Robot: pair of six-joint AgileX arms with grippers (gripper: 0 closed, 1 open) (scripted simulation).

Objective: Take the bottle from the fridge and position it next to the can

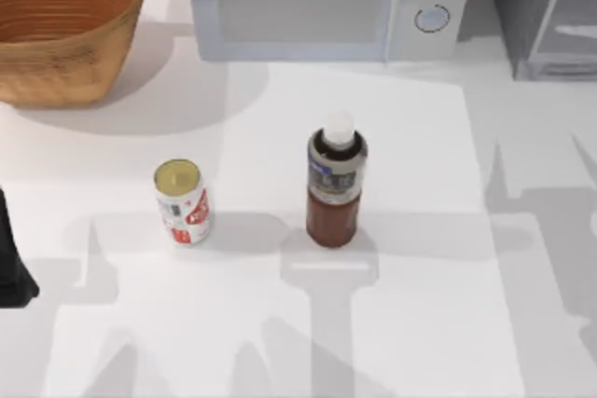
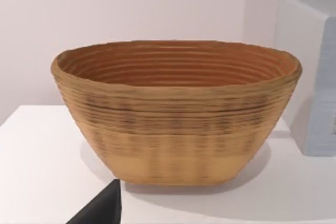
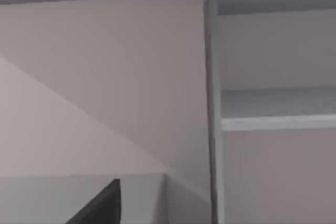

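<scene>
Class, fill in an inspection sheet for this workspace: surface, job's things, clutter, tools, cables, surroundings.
Surface: white table, crossed by grey shadows.
Job's things: bottle upright mid-table; can upright to its left, apart from it; fridge at the back right corner.
Clutter: wicker basket at back left, nothing seen in it; microwave at back centre.
Tools: dark part of left arm at the table's left edge; a dark fingertip at the bottom of each wrist view.
Cables: nothing seen.
Surroundings: pale wall.

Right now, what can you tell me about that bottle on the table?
The bottle is clear plastic, filled with dark reddish-brown drink, with a white cap and a dark grey label bearing a blue mark. It stands upright on the white table, right of the can with a gap between them, taller than it. No hand touches it.
</scene>
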